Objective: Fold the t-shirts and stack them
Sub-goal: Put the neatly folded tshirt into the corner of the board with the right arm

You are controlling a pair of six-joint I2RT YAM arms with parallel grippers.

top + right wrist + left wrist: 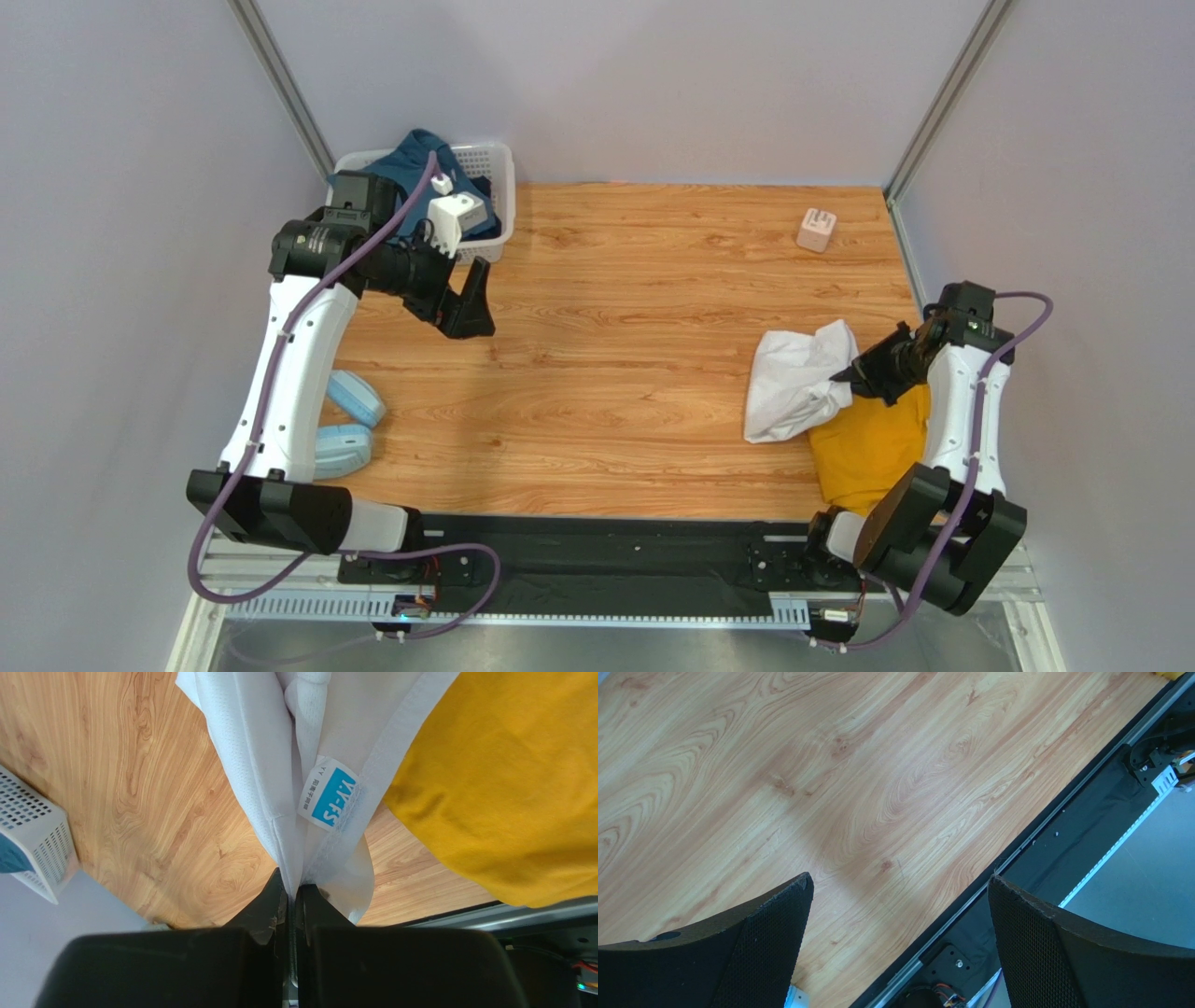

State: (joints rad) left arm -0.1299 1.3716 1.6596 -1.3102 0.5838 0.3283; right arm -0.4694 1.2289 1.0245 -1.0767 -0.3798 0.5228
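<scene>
Three t-shirts: white shirt (pixel 797 378), mustard-yellow shirt (pixel 873 448), teal-blue shirt (pixel 421 161). One lattice basket (pixel 491 196). Two pale-blue curved objects (pixel 355 399). One small pale cube (pixel 817 228). Two robot arms (pixel 288 378).

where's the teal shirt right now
In the top view, the dark teal-blue t-shirt lies in the white basket at the far left corner of the table, just beyond the open left gripper.

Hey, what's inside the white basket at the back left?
A dark teal t-shirt, bunched up. The left arm covers the basket front, so anything beneath the shirt is hidden.
</scene>
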